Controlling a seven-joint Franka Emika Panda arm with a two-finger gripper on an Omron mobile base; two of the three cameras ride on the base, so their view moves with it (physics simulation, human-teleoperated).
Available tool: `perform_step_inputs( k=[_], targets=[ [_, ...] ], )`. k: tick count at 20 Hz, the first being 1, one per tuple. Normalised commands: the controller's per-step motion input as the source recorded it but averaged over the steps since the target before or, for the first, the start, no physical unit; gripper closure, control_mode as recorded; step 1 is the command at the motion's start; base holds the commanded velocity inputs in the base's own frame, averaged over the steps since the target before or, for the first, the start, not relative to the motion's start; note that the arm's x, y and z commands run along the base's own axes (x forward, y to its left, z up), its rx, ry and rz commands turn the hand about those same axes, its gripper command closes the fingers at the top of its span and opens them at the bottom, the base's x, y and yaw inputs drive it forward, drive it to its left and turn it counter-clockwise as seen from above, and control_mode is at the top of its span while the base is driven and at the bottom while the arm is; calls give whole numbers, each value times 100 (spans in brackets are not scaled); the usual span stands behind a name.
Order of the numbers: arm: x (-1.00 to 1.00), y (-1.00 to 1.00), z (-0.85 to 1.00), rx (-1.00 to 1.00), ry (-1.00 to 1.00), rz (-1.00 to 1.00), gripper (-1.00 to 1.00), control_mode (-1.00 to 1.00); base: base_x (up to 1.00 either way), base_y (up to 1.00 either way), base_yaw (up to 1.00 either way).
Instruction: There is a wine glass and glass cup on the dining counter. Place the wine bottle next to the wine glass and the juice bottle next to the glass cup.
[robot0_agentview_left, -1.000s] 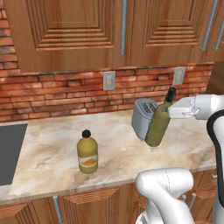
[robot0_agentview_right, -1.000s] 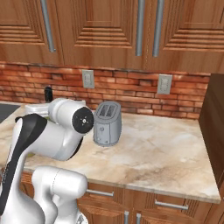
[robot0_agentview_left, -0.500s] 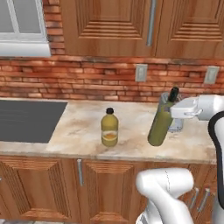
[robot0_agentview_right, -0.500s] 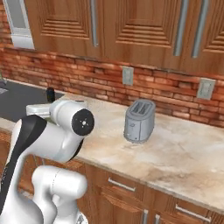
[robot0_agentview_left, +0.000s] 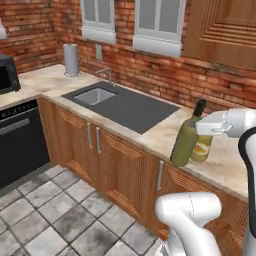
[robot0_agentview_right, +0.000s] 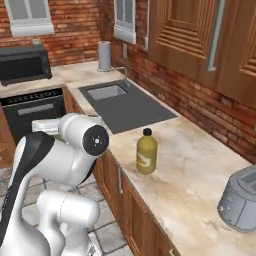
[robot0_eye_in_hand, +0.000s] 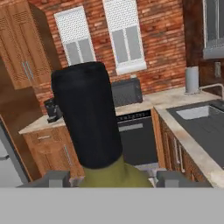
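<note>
Two bottles show in the left base view. Left of centre a steel sink sits in a beige worktop under a brick wall. Right of it, the olive-green wine bottle hangs tilted at the counter's front edge, lifted clear, with the white gripper clamped on its upper body just under the dark neck. Right behind it, partly hidden, stands the yellow juice bottle. In the hand view both dark fingers press the bottle's shoulders either side of its black top. A grey toaster sits at the right base view's far right.
</note>
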Motion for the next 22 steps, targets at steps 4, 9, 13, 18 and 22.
perform_step_inputs(
  k=[4, 9, 13, 18, 22],
  targets=[
    [0, 0, 0, 0, 0, 0, 100, 100, -4, 0, 100],
    [0, 0, 0, 0, 0, 0, 100, 100, 9, 0, 98],
    [0, 0, 0, 0, 0, 0, 100, 100, 19, -1, 95],
    [0, 0, 0, 0, 0, 0, 100, 100, 64, 0, 58],
    [0, 0, 0, 0, 0, 0, 100, 100, 77, 0, 44]
  ],
)
